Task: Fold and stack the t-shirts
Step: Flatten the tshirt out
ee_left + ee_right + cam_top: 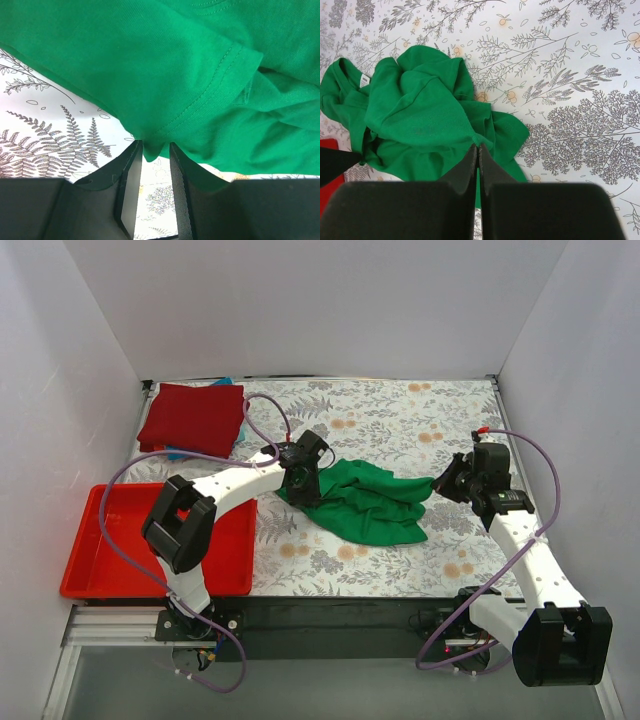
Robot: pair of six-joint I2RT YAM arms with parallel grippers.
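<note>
Green t-shirt [368,500] lies crumpled mid-table, with the dark red t-shirt [194,417] folded at the far left, seen from above. Left wrist view: the left gripper [156,150] straddles the green hem. Right wrist view: the right gripper [478,150] is clamped tight on green cloth.

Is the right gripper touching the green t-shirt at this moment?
Touching. In the right wrist view the right gripper has its fingers pressed together on a fold of the green t-shirt.
</note>
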